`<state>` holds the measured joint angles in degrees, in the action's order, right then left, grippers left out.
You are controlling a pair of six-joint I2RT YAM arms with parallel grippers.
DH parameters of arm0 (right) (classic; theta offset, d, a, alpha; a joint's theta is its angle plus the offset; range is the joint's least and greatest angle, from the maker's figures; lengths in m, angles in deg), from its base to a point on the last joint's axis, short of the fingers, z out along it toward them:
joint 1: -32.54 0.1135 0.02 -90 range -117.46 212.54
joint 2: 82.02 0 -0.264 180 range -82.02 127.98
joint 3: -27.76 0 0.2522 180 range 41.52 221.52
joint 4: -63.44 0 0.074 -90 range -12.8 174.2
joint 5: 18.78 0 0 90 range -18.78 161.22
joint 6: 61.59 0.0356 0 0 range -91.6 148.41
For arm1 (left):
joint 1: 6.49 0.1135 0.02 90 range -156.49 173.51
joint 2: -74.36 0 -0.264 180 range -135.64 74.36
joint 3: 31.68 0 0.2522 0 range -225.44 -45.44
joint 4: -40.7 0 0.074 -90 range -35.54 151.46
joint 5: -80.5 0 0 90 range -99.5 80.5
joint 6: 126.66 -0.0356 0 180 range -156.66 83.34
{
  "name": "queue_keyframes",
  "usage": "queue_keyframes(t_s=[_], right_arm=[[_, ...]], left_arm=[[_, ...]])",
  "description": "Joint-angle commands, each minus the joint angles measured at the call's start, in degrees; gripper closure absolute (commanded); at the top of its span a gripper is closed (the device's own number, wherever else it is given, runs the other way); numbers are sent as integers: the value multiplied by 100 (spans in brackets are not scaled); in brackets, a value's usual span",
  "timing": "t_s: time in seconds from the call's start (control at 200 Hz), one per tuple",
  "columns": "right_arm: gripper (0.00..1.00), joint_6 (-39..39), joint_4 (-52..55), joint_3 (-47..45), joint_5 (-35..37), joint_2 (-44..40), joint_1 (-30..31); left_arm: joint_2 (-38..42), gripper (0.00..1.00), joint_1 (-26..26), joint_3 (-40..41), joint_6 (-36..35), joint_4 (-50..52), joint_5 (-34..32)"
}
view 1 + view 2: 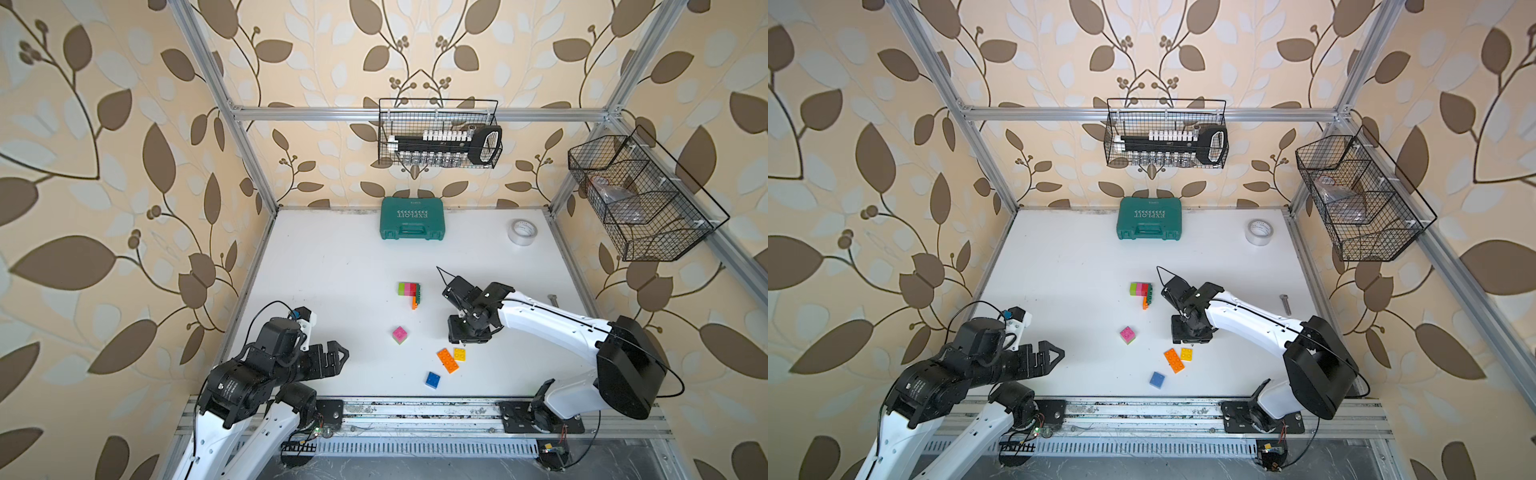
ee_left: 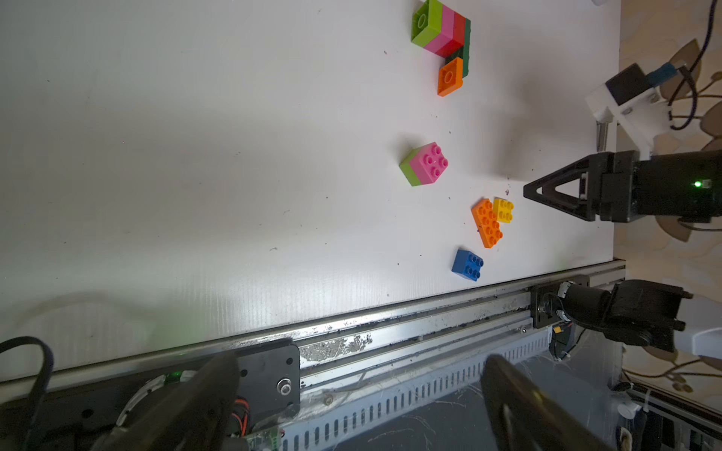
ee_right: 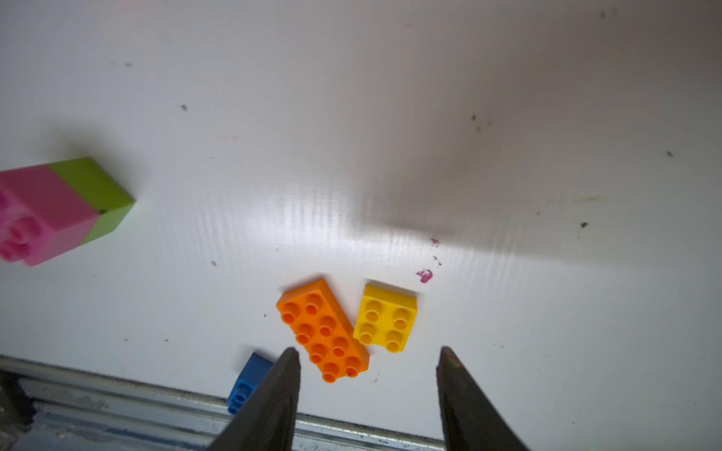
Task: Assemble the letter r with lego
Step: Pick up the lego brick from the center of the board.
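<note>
Right gripper [image 3: 368, 349] is released and empty, jaws apart above the orange plate [image 3: 322, 330] and yellow brick [image 3: 385, 318], which lie side by side. Left gripper [image 1: 338, 357] is spread wide, empty, well apart from the build [image 1: 409, 293]. The build, lime-pink-red-green plus an orange square, looks like a partial r. The pink-lime pair [image 1: 400, 334] and blue brick [image 1: 432, 380] lie loose on the grippers' side of the build. Roughly half seems left.
</note>
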<state>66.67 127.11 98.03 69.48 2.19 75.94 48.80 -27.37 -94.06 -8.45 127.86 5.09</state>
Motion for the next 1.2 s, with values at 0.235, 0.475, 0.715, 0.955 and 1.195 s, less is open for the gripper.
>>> queue_keyframes(t_s=[0.235, 0.475, 0.715, 0.955, 1.195], right_arm=[[46, -1536, 263, 563, 149, 885, 796], [49, -1674, 282, 598, 154, 1344, 1068], [54, -1612, 270, 563, 232, 1508, 1131], [56, -1506, 293, 518, 249, 1637, 1162], [61, -1414, 291, 536, 267, 1845, 1158]], left_arm=[[-127, 1, 76, 2, -105, -37, 10], [-185, 1, 74, 2, -94, -28, -20], [-256, 1, 76, 2, -79, -12, -26], [-283, 1, 75, 2, -62, -2, -44], [-309, 1, 76, 7, -61, 7, -53]])
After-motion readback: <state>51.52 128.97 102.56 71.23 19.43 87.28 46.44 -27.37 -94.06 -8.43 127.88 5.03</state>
